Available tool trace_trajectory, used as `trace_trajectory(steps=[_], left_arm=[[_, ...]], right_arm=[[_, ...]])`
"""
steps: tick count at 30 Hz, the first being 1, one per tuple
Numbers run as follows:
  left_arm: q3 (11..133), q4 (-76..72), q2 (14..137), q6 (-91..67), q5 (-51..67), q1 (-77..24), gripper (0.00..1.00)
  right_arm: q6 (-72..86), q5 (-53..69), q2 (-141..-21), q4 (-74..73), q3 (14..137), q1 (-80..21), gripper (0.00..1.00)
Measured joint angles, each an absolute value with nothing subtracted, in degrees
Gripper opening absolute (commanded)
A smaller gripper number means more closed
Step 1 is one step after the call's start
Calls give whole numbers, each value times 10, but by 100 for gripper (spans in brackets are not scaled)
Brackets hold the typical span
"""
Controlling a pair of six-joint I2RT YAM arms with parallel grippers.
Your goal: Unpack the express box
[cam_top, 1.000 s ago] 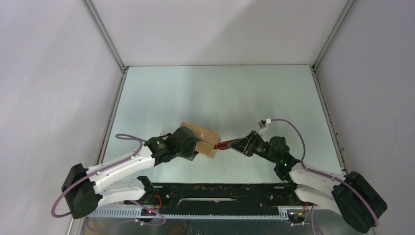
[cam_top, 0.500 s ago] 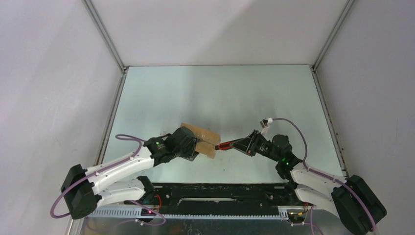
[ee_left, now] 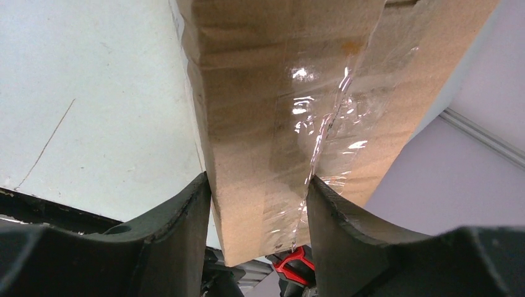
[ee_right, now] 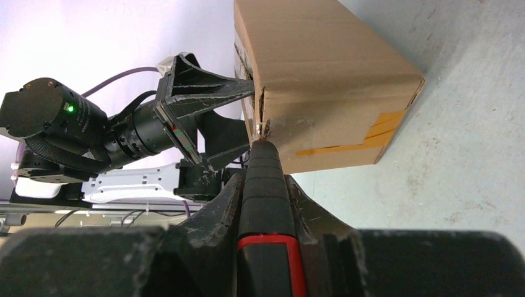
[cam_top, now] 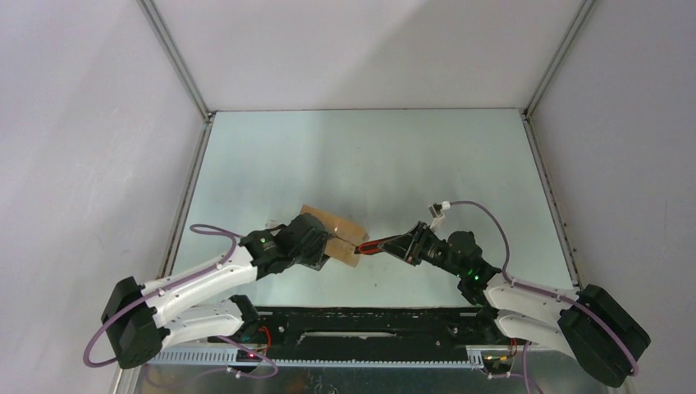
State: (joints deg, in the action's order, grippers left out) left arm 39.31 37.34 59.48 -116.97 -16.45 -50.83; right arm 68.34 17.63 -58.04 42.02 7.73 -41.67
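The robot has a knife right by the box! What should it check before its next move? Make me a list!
1. Is the express box held steady? Ok: the left gripper clamps one half of it.
2. Is the utility knife held tight? Ok: the right gripper is shut on its handle.
3. Is the knife tip at the tape seam? Looks ok: it touches the box edge there.
4. Is the blade out? Cannot tell: the tip is too small to see.
5. Are the left fingers clear of the knife's path? Cannot tell: one sits close beside the tip.
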Motion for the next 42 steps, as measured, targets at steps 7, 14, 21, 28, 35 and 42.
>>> trace_trajectory(steps=[7, 14, 21, 28, 35, 42], left_arm=[[393, 372, 586, -1171, -157, -510, 0], [393, 370, 580, -1172, -148, -513, 0], [393, 372, 584, -1171, -157, -512, 0], [393, 374, 592, -1171, -170, -512, 0], [459, 446, 612, -1173, -163, -514, 51], [501, 488, 598, -1113, -162, -507, 99]], right_arm=[[682, 211, -566, 411, 71, -383, 0], [665, 261, -519, 354, 70, -342, 0], [664, 253, -527, 349, 74, -376, 0], [670, 233, -554, 369, 83, -396, 0], [652, 236, -476, 268, 90, -369, 0], [617, 211, -408, 122, 95, -366, 0]])
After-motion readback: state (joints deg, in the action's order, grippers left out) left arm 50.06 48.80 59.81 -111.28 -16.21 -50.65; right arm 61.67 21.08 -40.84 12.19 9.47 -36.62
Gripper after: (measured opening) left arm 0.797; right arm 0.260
